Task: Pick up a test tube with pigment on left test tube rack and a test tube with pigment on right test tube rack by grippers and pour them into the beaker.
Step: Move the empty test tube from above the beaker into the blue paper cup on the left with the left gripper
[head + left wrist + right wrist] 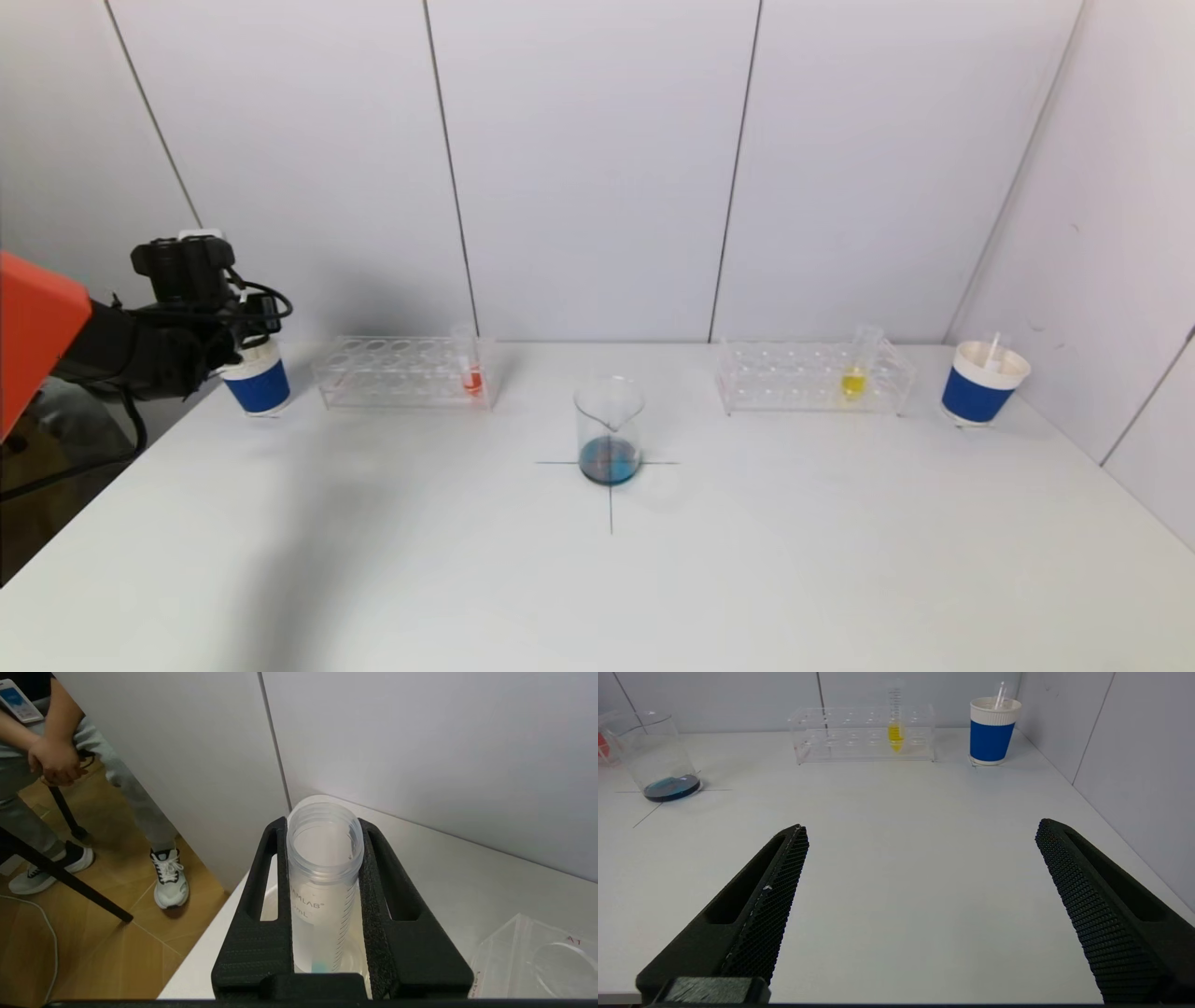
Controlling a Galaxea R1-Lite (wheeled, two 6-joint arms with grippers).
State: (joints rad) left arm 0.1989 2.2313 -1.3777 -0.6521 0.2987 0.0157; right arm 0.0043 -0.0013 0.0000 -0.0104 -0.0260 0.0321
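White tabletop (597, 579), matte, boxed in by pale grey wall panels (597, 168) at the back and on my right; wood flooring and a bystander's legs (140, 812) show off the table's left edge in the left wrist view.

Nearest to me: right gripper (920, 830), low over the bare near part of the table, fingers spread wide, nothing between them. I do not see it in the head view.

Mid-table: glass beaker (610, 429) upright on a black cross mark (611, 504), with a shallow layer of dark blue liquid at the bottom.

Far row, left to right:
- Left gripper (322, 896) above the left blue-and-white paper cup (258, 381), clamped on 1 clear, nearly empty test tube (324, 877), held upright; only a trace of blue at its tip.
- Left test tube rack (401, 373), clear acrylic, with 1 tube of red-orange pigment (471, 371) standing at its right end.
- Right test tube rack (812, 378), clear acrylic, with 1 tube of yellow pigment (854, 373) standing toward its right end.
- Right blue-and-white paper cup (982, 383), near the right wall, holding 1 clear tube (992, 351) that leans on the rim.
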